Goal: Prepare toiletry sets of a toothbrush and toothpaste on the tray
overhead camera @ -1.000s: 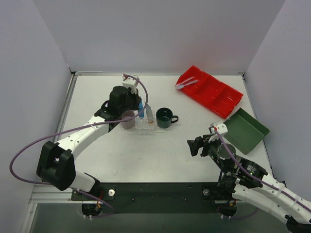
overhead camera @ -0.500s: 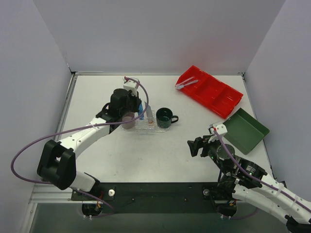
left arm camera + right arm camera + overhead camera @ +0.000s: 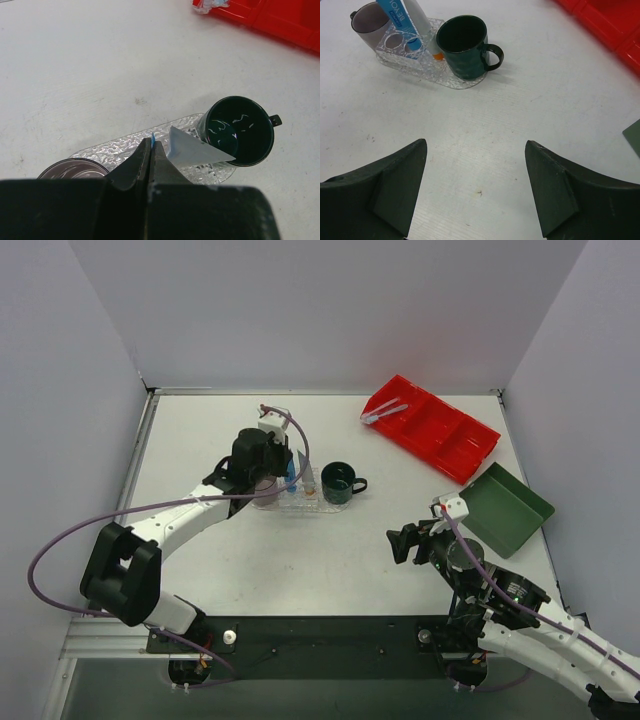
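The blue tube point(image 3: 400, 17) stands almost upright on the tray point(image 3: 454, 81), cap end down and flat crimped end up, so its long axis runs straight up toward my left gripper point(image 3: 151, 146) directly above it. My left fingers are pressed together. The left wrist view shows only a thin blue sliver at their tips, so I judge they pinch the tube's top edge, though I cannot see the contact itself. The tube is bright blue with white lettering. The white tube point(image 3: 192, 149) leans just beside it, wide end up and orange cap down near the mug point(image 3: 465, 42). Both tubes sit between the mug and the cup point(image 3: 367, 22), which stand at the tray's two ends. My left arm is the nearer one by far. My right gripper point(image 3: 475, 144) hangs spread wide and empty, well apart on the near side. The wrapped toothbrushes point(image 3: 385, 412) lie in the red bin point(image 3: 440, 435), far right.
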Controlling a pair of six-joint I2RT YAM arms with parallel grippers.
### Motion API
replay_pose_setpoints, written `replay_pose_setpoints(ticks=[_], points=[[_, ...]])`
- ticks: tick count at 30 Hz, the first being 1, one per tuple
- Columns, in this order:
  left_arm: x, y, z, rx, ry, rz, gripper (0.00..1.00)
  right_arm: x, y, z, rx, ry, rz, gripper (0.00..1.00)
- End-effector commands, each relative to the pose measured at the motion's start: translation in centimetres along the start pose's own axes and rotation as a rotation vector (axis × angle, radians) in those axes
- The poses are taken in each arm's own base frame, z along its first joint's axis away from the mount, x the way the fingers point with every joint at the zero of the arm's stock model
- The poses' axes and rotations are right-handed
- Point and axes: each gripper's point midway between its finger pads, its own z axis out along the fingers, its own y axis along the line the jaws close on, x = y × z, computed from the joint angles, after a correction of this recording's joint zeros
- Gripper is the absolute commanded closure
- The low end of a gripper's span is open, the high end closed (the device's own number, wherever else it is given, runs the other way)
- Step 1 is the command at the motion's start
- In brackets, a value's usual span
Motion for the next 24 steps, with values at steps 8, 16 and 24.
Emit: replay_pose_setpoints(ticks=[8,16,24], points=[[-1.3,-0.5,0.7,0.022,-0.073,0.014,1.0,-0.2,-0.6,0.0,0.031,-0.019,0.019,0.26],[-0.6,-0.3,1.1,0.021,-0.068,0.022,1.0,-0.1,-0.7,0.0,0.03,-0.02,0.021,0.26],[-0.1,-0.2,1.2,0.013,-0.072,0.038,1.0,0.0,-0.6,-0.1,0.026,-0.022,0.025,0.26]])
